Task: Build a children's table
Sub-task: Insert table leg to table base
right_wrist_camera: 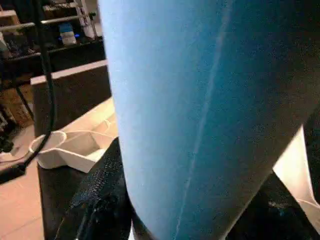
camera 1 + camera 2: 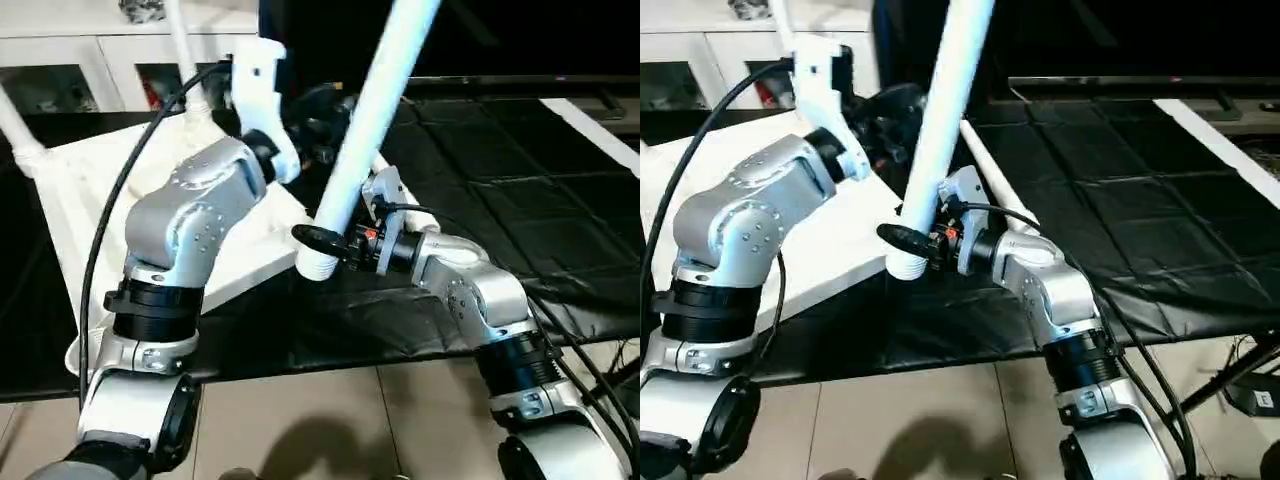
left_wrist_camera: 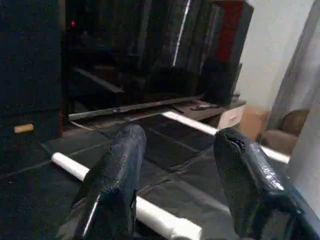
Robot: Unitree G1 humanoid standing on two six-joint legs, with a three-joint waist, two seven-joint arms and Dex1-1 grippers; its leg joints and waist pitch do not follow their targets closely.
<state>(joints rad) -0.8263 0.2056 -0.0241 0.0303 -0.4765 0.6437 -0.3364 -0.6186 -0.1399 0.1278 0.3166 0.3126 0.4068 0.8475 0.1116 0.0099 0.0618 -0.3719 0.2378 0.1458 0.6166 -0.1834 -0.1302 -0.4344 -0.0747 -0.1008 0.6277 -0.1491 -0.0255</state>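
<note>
The right gripper [image 2: 322, 243] has its fingers clamped round the lower end of a white table leg [image 2: 365, 125] leaning up and away. The left gripper [image 3: 175, 170] fingers stand apart, empty, above the black-covered desk [image 2: 520, 200].

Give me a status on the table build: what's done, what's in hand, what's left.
Done: two legs already stand up from the upturned tabletop.

In hand: the right hand grips another leg near its wide end, tilted in the air above the tabletop's edge. The left hand is open, holding nothing.

Left: seat this leg in a corner socket, then fit the leg lying on the black mat.
</note>
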